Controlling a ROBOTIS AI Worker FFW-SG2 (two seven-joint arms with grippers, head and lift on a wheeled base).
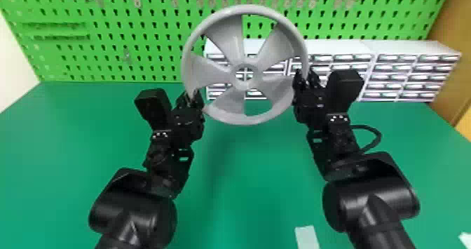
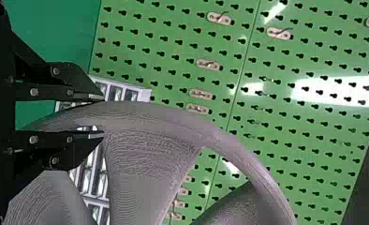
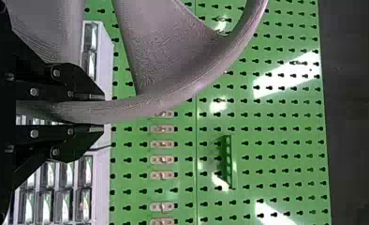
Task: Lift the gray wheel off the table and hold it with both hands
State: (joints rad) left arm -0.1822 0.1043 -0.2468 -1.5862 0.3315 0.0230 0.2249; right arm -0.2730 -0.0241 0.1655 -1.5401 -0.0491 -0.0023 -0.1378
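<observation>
The gray wheel (image 1: 244,86) is held up between the left gripper (image 1: 192,94) and the right gripper (image 1: 306,77), its face turned toward the head camera. The rim is grasped by both: at its lower left by the left gripper, and somewhat higher, on the opposite side, by the right gripper. Beneath both grippers the green worktop (image 1: 252,195) is seen, and the wheel is judged to be lifted off it. Behind the right gripper stand the drawer cabinets (image 1: 406,48); beyond both grippers rises the green pegboard (image 1: 140,45).

Because the rim is pinched at unequal heights, a twist could be caused if one arm were raised or drawn aside faster than the other. The smooth, curved rim could then be made to slide through the fingers, and the cabinets might be knocked if the wheel were pushed forward.

By the head view, the whole ring and its clearance can be judged; by each wrist view, the pinch itself is revealed, with the rim passing between two flat fingers. How firmly it is squeezed cannot be told.
</observation>
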